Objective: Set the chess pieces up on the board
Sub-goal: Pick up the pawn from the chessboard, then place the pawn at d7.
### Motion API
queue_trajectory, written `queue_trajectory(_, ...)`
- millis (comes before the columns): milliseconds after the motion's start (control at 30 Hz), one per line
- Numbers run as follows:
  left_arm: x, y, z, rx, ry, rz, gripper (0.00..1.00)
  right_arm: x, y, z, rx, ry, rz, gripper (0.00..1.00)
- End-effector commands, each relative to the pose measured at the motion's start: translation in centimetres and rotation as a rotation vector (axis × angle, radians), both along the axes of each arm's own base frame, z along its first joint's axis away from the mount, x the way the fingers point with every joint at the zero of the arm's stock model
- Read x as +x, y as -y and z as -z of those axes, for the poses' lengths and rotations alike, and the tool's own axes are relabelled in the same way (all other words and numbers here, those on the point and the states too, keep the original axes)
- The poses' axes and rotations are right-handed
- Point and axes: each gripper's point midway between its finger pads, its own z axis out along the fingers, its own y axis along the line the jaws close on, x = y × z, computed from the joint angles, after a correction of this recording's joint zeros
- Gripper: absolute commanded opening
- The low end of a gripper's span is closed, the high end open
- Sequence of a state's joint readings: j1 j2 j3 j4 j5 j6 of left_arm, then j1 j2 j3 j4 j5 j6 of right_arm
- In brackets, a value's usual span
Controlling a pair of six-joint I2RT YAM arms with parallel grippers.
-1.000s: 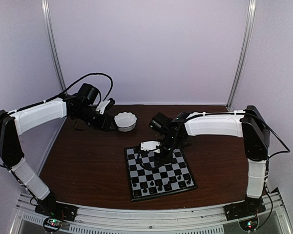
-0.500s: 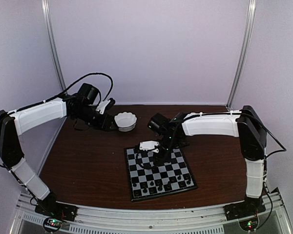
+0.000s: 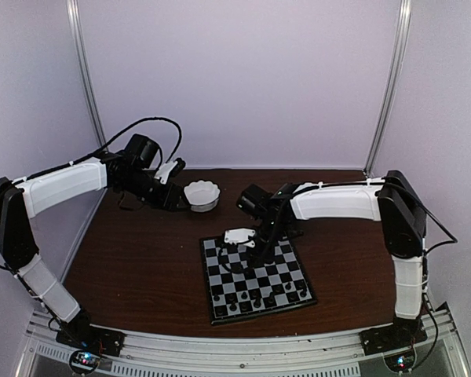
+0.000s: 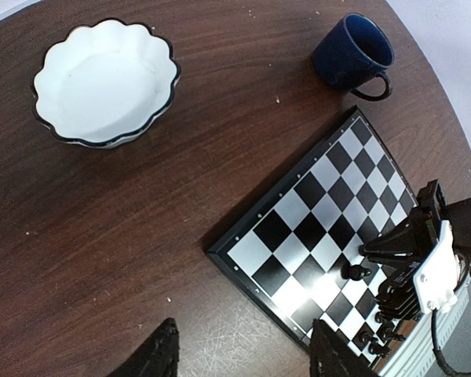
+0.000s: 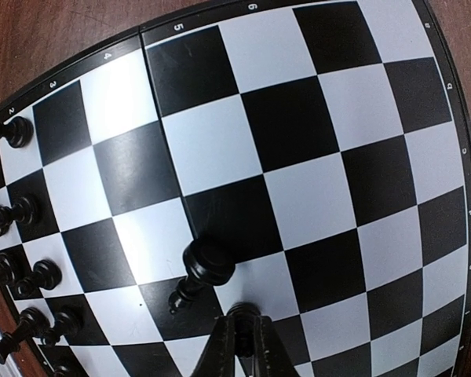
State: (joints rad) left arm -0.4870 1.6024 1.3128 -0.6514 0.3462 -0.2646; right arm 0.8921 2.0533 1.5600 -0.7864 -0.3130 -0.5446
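Two grippers are in view. On the left, the left gripper (image 4: 243,353) hovers with its jaws apart and empty, near the white bowl (image 4: 102,82). On the board (image 5: 298,118), black chess pieces (image 5: 16,212) line one edge. The right gripper (image 5: 243,330) is pinched closed, holding a black chess piece, just beside a lone piece (image 5: 200,271).
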Motion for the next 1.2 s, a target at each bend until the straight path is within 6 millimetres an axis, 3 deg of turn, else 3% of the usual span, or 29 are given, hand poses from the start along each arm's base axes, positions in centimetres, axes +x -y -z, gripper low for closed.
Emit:
queue_trajectory(0, 0.3, 0.4, -1.5, -0.039, 0.035, 0.006, 0.57, 0.0, 0.4, -2.5, 0.034, 0.033, 0.005, 0.02)
queue_trajectory(267, 0.3, 0.5, -1.7, -0.042, 0.037, 0.007, 0.58, -3.0, 2.7, -4.5, 0.065, 0.017, -0.035, 0.02)
queue_trajectory(567, 0.3, 0.4, -1.5, -0.039, 0.034, 0.005, 0.62, -7.4, 4.0, -2.6, 0.053, -0.099, -0.148, 0.03)
queue_trajectory(800, 0.4, 0.4, -1.4, -0.037, 0.031, 0.005, 0.63, -8.7, 3.9, -1.4, 0.027, -0.137, -0.196, 0.03)
queue_trajectory(1167, 0.3, 0.5, -1.4, -0.039, 0.030, 0.006, 0.63, -8.6, 3.6, -0.2, -0.007, -0.139, -0.195, 0.04)
